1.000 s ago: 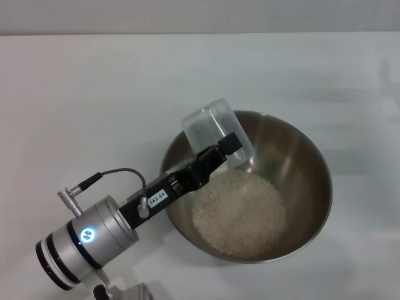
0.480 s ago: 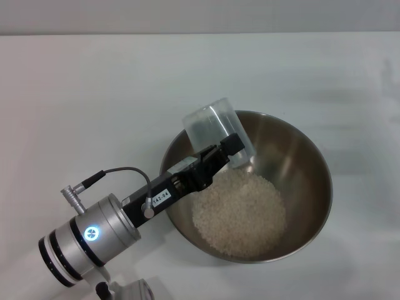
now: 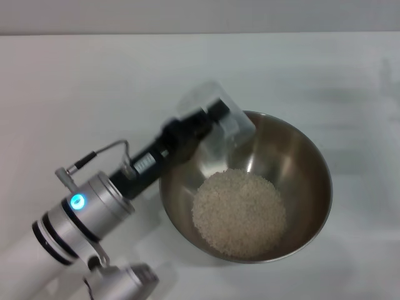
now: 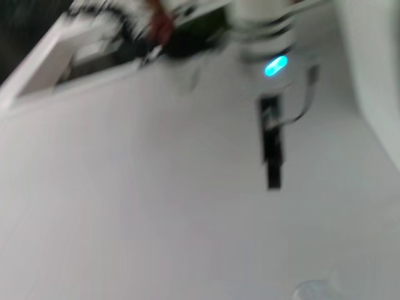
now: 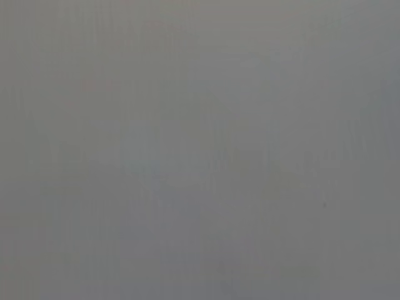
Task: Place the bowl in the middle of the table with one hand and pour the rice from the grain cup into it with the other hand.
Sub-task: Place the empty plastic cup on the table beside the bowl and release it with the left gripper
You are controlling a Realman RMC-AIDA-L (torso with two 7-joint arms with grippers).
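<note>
Nearest the camera in the head view, the left arm rises from the lower left corner, its silver wrist ring lit by a small blue-green lamp, a thin grey cable looping off its side. A small white label sits on the dark body ahead of the wrist, but its print is smeared and cannot be read. Beyond it the left pincer (image 3: 209, 122) is clamped on the cup (image 3: 215, 119), one dark finger lying across the frosted wall. The cup is tipped on its side above the bowl's far-left rim, its mouth toward the bowl; its outline is streaked, so the pouring lip is hard to make out and no grains can be seen inside it.

The bowl (image 3: 306, 162) stands on the white surface (image 3: 94, 81), right of the middle of the view. The rice (image 3: 239, 212) lies in a rounded pale heap on the bowl's bottom, toward its nearer side, with the shiny inner wall bare above it.

The left wrist view shows the blurred white surface (image 4: 125, 219), a dark bar and a blue-green lamp farther off, and dark clutter beyond the table's edge, with nothing legible. The right wrist view is a flat grey field; the right arm appears only as the blurred dark bar and lamp in the left wrist view, so its pincer cannot be judged.
</note>
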